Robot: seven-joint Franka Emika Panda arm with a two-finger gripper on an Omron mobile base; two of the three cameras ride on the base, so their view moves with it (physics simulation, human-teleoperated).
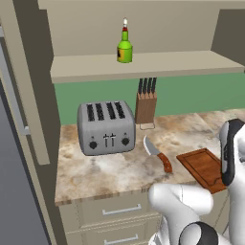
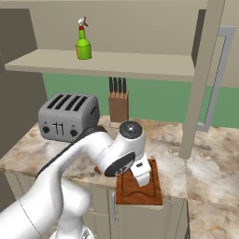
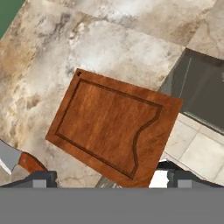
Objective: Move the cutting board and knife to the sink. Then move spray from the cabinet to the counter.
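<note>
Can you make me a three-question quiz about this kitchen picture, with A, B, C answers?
1. Where is the spray standing?
A. on the cabinet shelf
B. in the sink
C. on top of the toaster

2. How many slots does the toaster have on top?
A. two
B. four
C. six

3. What is the tool doing?
A. squeezing the knife
B. carrying the spray
C. open, holding nothing, above the cutting board

Answers:
1. A, the green bottle stands on the beige shelf above the counter.
2. B, four dark slots show side by side on its top.
3. C, in the hand view its two tips stand wide apart at the board's edge, and the knife lies untouched on the counter.
</note>
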